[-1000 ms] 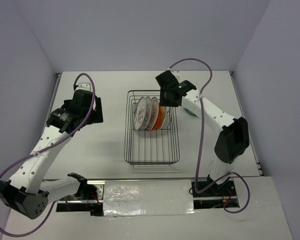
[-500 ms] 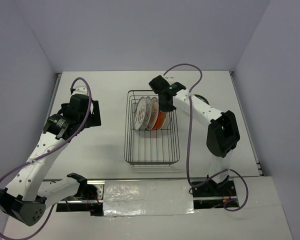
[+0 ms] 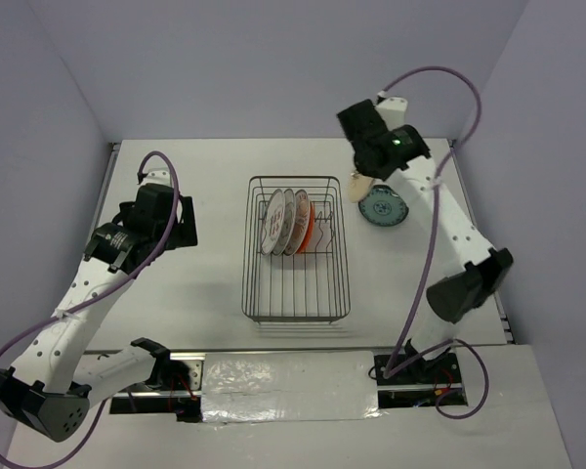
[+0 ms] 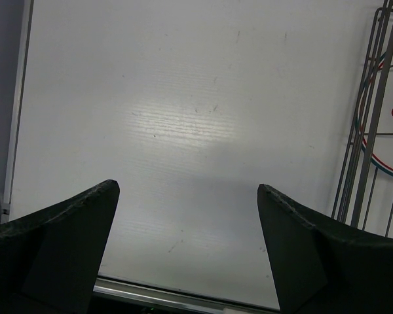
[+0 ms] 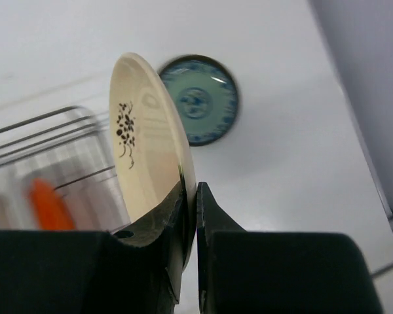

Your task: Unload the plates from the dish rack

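While four plates are standing in the dish rack, right jaws are clamping one cream plate. One teal plate is lying on the tabletop; left jaws are gaping.

The right hand holds a cream plate between the dish rack and a teal plate.
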Robot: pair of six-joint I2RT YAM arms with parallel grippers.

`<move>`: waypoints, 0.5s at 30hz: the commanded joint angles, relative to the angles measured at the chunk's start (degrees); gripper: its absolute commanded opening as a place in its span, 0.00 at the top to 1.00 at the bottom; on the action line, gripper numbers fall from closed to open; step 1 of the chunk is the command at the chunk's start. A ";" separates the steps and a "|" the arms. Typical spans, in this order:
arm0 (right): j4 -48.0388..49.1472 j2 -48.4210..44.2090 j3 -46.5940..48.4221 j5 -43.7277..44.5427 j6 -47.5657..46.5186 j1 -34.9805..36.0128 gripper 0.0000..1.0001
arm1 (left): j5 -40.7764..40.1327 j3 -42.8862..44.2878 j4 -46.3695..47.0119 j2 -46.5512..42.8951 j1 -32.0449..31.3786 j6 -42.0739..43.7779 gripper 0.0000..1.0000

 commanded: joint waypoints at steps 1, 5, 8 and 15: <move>8.77 -8.27 -12.92 0.39 -2.91 -9.66 1.00 | 0.98 1.18 1.54 0.04 0.12 0.89 0.00; 40.34 -15.95 -36.83 -27.33 -3.74 -26.78 1.00 | 4.14 2.23 1.37 0.30 0.12 1.06 0.01; 56.80 -15.53 -47.76 -32.67 -1.10 -30.60 1.00 | 4.59 3.90 0.05 0.21 0.12 2.11 0.00; 64.65 -3.67 -51.55 -43.49 1.72 -37.55 0.90 | 5.99 0.84 1.10 -1.28 0.20 3.26 0.00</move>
